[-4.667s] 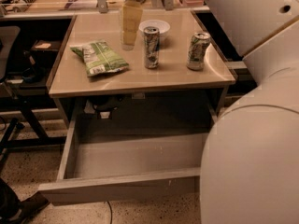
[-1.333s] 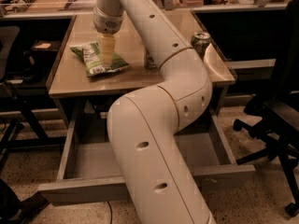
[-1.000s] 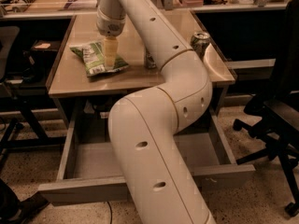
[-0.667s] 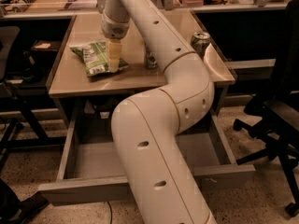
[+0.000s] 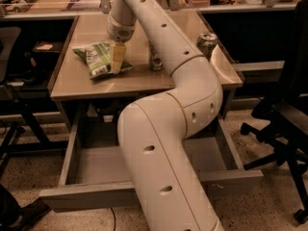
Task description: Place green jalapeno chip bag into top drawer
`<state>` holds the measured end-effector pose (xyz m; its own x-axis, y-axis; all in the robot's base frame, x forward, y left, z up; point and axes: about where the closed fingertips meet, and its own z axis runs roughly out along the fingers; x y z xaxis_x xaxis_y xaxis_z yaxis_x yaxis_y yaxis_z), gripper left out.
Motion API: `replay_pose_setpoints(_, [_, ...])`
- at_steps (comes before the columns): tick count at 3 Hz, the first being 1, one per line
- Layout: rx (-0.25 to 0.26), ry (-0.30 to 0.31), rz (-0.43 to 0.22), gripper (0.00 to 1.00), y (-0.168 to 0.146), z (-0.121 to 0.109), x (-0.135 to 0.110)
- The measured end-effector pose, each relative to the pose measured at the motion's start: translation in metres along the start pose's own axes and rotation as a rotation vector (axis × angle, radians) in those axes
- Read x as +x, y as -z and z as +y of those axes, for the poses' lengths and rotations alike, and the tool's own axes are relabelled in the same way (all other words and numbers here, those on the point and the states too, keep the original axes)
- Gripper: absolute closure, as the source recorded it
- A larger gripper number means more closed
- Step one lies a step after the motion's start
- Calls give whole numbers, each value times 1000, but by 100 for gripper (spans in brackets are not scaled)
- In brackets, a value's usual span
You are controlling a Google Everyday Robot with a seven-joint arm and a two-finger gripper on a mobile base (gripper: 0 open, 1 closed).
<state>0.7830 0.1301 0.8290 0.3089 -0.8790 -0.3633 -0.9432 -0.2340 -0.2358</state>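
Note:
The green jalapeno chip bag [image 5: 97, 59] lies flat on the left part of the desk top [image 5: 77, 83]. My gripper [image 5: 116, 67] points down from the arm and rests on the bag's right edge. The top drawer [image 5: 101, 165] is pulled open below the desk, its grey interior bare; my arm hides its middle and right part.
Two drink cans stand on the desk: one [image 5: 206, 43] at the right, one [image 5: 155, 59] mostly hidden behind my arm. A black office chair [image 5: 284, 114] stands to the right. A dark desk with clutter [image 5: 29, 57] is at the left.
My gripper has moved well down to the bag's right edge. The bag lies where it was.

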Motion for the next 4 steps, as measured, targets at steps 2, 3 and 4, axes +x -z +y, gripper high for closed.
replay_pose_setpoints(2, [13, 0, -6, 66, -4, -5, -2])
replay_pose_setpoints(3, [14, 0, -6, 89, -4, -5, -2])
replay_pose_setpoints(4, [53, 12, -9, 100, 2, -13, -9])
